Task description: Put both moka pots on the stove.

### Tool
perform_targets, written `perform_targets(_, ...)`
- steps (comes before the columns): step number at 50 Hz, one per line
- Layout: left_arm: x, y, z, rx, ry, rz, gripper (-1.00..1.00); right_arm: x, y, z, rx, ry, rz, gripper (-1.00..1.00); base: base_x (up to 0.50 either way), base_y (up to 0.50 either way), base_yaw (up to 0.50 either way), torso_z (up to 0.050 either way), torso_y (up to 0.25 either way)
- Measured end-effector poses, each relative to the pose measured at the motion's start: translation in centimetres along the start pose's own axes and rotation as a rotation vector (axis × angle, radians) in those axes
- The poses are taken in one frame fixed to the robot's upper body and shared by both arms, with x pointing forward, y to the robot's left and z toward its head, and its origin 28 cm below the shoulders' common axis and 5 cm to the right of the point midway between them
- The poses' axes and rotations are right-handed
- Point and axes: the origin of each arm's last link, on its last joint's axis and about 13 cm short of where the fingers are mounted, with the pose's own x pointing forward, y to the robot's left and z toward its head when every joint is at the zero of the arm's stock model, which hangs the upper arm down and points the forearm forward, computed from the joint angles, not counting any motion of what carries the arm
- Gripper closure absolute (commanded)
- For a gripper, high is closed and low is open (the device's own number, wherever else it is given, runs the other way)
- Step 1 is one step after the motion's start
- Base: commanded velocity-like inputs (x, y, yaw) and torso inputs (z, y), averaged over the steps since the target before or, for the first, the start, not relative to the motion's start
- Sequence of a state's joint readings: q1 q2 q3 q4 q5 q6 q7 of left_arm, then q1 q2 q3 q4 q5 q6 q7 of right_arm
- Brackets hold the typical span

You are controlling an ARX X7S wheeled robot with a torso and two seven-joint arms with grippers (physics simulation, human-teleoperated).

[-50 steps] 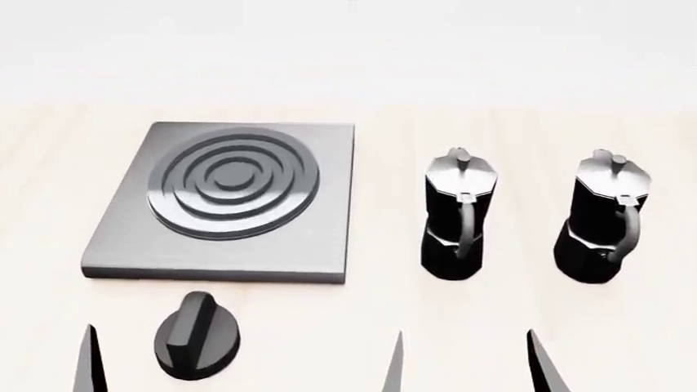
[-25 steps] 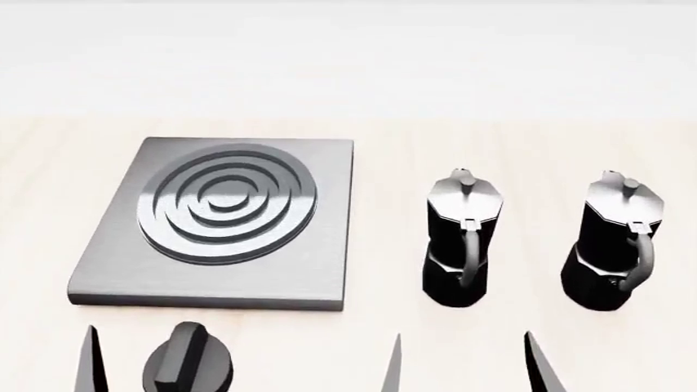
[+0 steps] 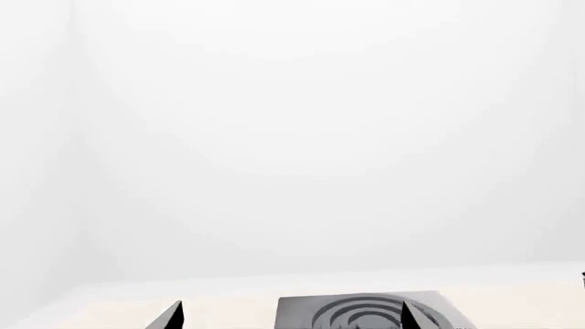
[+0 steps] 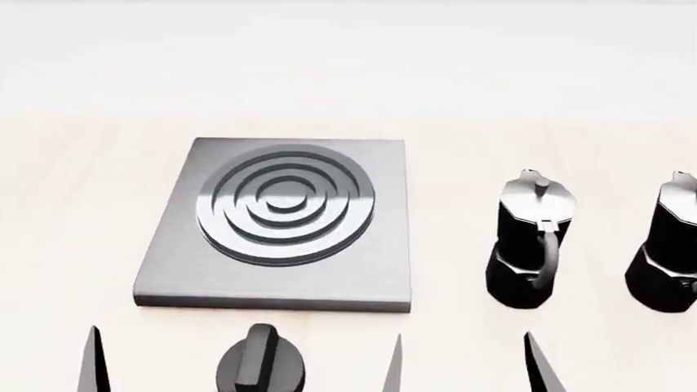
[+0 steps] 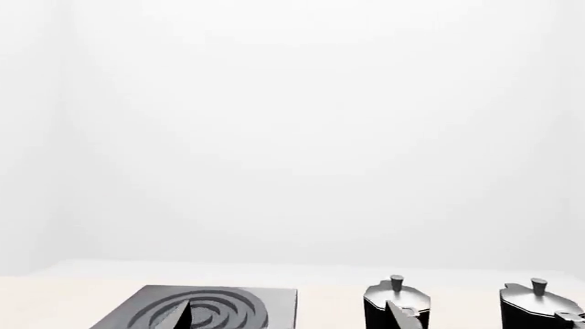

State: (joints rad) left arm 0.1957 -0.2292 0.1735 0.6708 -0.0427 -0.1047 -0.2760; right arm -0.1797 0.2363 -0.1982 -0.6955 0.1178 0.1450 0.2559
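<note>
At the near edge of the head view, three dark finger tips poke up. The left gripper [image 4: 245, 359] has its fingers [image 4: 94, 359] spread wide apart, holding nothing; the low round black knob [image 4: 259, 366] sits on the table between the two grippers, touching neither. The right gripper [image 4: 466, 359] also stands with its fingers [image 4: 539, 363] apart and empty, with bare pale wood table [image 4: 65, 220] between them.

Just beyond the knob lies the stove [image 4: 381, 269], flat and square, its ringed burner [image 4: 286, 204] bare. It lies ahead of the left gripper and a little toward the right one.

The nearer moka pot [image 4: 530, 241] stands upright on the table just ahead of the right gripper, well apart from its fingertips, handle toward the robot. The second moka pot [image 4: 670, 245] stands upright beside it, farther right, cut by the frame edge. A clear gap of table separates the stove's right edge from the nearer pot.

Both wrist views show mostly white wall, with only tips, stove and pot lids low in frame.
</note>
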Motion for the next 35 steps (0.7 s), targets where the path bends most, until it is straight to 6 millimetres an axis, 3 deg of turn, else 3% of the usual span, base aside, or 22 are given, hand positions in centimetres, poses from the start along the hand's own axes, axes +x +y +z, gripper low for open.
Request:
perform_targets(13,0.0,0.0,0.0,0.001,0.0,-0.001,-1.0,0.0,0.0,0.0,-0.002,0.001,-0.002,-1.0,0.0,0.21,0.0,0.0,0.0)
perform_targets(35,0.0,-0.1,0.0,0.0,0.001,-0.003,-1.0,1.0,-0.5,1.1,-0.054,0.016,-0.042,-1.0,0.0,0.0,0.0,0.0,0.0)
